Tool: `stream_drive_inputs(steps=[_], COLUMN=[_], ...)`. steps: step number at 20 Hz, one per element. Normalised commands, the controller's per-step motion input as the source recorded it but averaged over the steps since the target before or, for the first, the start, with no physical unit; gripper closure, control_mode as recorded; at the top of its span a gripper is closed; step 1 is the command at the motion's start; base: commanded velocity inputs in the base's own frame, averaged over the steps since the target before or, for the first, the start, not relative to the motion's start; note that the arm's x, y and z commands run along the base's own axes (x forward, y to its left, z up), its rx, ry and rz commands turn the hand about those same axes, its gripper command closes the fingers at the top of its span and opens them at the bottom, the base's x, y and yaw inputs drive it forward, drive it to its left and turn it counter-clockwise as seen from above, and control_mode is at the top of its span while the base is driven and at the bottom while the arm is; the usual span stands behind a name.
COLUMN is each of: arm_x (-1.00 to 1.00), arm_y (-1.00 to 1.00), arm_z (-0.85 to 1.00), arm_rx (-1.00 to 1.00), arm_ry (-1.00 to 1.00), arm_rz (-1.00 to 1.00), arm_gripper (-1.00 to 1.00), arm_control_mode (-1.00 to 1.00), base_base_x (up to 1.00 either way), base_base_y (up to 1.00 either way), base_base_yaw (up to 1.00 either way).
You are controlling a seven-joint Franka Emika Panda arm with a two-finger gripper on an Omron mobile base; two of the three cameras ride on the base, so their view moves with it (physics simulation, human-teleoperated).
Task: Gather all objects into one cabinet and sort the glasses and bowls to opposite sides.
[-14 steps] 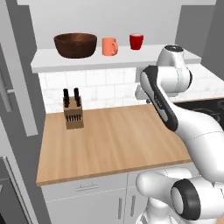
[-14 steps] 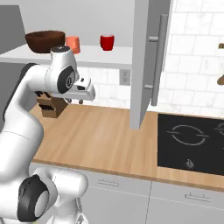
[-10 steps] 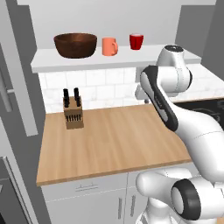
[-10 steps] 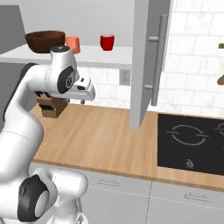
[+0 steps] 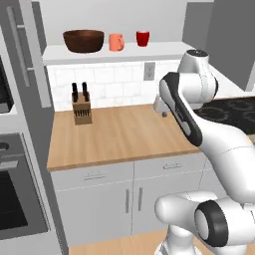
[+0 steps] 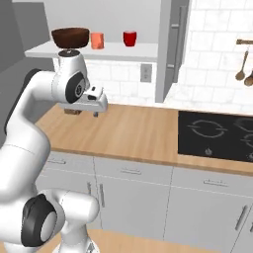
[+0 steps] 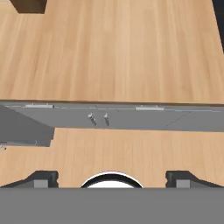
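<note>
While the gripper [image 6: 96, 112] hangs empty above the bench [image 5: 124, 134], fingers [image 7: 41, 178] wide apart, the base should keep backing away from the shelf [image 5: 164, 49] holding the bowl [image 5: 83, 40], mug [image 5: 116, 42] and red cup [image 5: 143, 38].

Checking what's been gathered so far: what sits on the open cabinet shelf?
On the shelf: dark brown bowl, salmon-orange mug, one red cup. The bowl's inside is hidden.
</note>
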Motion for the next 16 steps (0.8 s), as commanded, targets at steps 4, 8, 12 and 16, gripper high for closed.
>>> stream_drive_inputs(steps=[4,8,12,16], arm_x=[0.0,0.0,0.0,0.0], arm_y=[0.0,0.0,0.0,0.0], arm_z=[0.0,0.0,0.0,0.0], arm_rx=[0.0,0.0,0.0,0.0], arm_ry=[0.0,0.0,0.0,0.0], arm_rz=[0.0,0.0,0.0,0.0], arm_gripper=[-1.0,-1.0,-1.0,-1.0], arm_control_mode=[1.0,1.0,1.0,1.0], base_base_x=[-0.91,-0.76,-0.53,-0.36], base_base_y=[-0.09,-0.01,0.0,-0.03], base_base_yaw=[0.0,0.0,0.0,-0.01])
